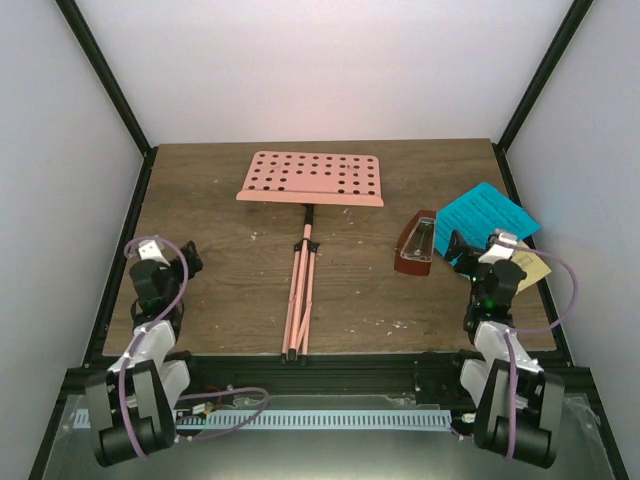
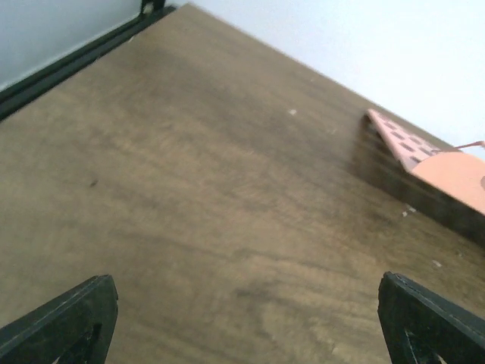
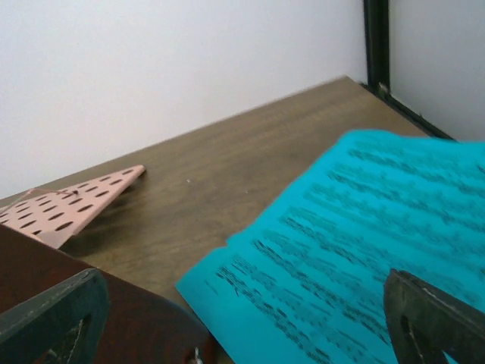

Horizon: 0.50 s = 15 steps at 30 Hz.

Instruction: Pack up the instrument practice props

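In the view from above, the pink music stand [image 1: 310, 178] lies flat in the middle of the bench [image 1: 220, 290]. Its hole-dotted desk is toward the far wall and its folded legs [image 1: 297, 300] reach to the near edge. The small reddish-brown metronome [image 1: 415, 245] lies to the right of the legs, well apart from them. A blue sheet-music page [image 1: 487, 210] lies near the far right corner, and a yellow page [image 1: 530, 268] shows partly beside the right arm [image 1: 490, 290]. The left arm [image 1: 155, 290] stands over the bare left side of the bench, far from all the props.

In the left wrist view, the left jaws stand wide. The two dark fingers [image 2: 68, 318] are at the bottom corners, with only bare wood between them. A corner of the pink desk [image 2: 439, 163] shows at the right.

In the right wrist view, the right jaws are also wide and hold nothing. The fingers [image 3: 53, 318] are at both lower corners. The blue page [image 3: 364, 250] lies below and between them; whether a finger touches it, I cannot tell. The dark brown metronome [image 3: 136, 318] is at the lower left, beside the page, and the pink desk [image 3: 68, 205] lies farther back on the left.
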Each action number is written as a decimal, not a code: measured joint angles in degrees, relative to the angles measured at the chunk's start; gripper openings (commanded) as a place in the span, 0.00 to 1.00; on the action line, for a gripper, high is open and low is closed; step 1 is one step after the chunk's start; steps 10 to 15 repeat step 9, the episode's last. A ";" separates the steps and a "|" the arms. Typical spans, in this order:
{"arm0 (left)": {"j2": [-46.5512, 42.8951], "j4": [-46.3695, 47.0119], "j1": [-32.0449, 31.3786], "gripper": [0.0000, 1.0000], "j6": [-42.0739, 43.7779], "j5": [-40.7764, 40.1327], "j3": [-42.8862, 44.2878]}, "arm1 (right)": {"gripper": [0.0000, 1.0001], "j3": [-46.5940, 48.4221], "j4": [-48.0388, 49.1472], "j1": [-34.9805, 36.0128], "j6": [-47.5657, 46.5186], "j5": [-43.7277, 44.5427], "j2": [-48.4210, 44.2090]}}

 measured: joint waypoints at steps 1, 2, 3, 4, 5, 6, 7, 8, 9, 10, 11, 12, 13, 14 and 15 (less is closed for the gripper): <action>0.98 1.99 -1.18 0.96 0.79 -0.59 0.09 | 1.00 -0.81 4.74 1.60 -0.59 0.79 1.64; 2.03 4.61 -2.01 0.97 1.60 -1.07 0.11 | 1.00 -1.49 7.98 2.40 -0.98 1.22 3.04; 3.41 7.56 -2.40 0.97 2.32 -1.57 0.15 | 1.00 -2.49 12.15 2.82 -1.46 1.60 5.05; 4.59 9.57 -2.49 0.97 2.99 -1.95 0.26 | 1.00 -3.41 15.85 3.23 -2.01 1.97 7.52; 6.38 12.11 -2.51 0.97 3.72 -2.32 0.48 | 1.00 -3.96 18.36 3.45 -2.43 2.25 9.86; 7.78 13.40 -2.51 0.97 4.11 -2.45 0.83 | 1.00 -4.37 20.28 3.67 -2.89 2.34 11.65; 9.88 14.69 -2.51 0.96 4.61 -2.51 1.57 | 1.00 -4.61 21.97 3.96 -3.37 2.29 13.33; 12.44 15.89 -2.51 0.95 5.09 -2.49 2.69 | 1.00 -4.68 23.67 4.33 -4.04 2.25 14.69; 15.74 17.64 -2.54 0.93 5.49 -2.29 4.17 | 1.00 -4.66 25.40 4.59 -4.59 2.21 15.58; 15.74 17.64 -2.54 0.93 5.49 -2.29 4.17 | 1.00 -4.66 25.40 4.59 -4.59 2.21 15.58; 15.74 17.64 -2.54 0.93 5.49 -2.29 4.17 | 1.00 -4.66 25.40 4.59 -4.59 2.21 15.58; 15.74 17.64 -2.54 0.93 5.49 -2.29 4.17 | 1.00 -4.66 25.40 4.59 -4.59 2.21 15.58; 15.74 17.64 -2.54 0.93 5.49 -2.29 4.17 | 1.00 -4.66 25.40 4.59 -4.59 2.21 15.58; 15.74 17.64 -2.54 0.93 5.49 -2.29 4.17 | 1.00 -4.66 25.40 4.59 -4.59 2.21 15.58; 15.74 17.64 -2.54 0.93 5.49 -2.29 4.17 | 1.00 -4.66 25.40 4.59 -4.59 2.21 15.58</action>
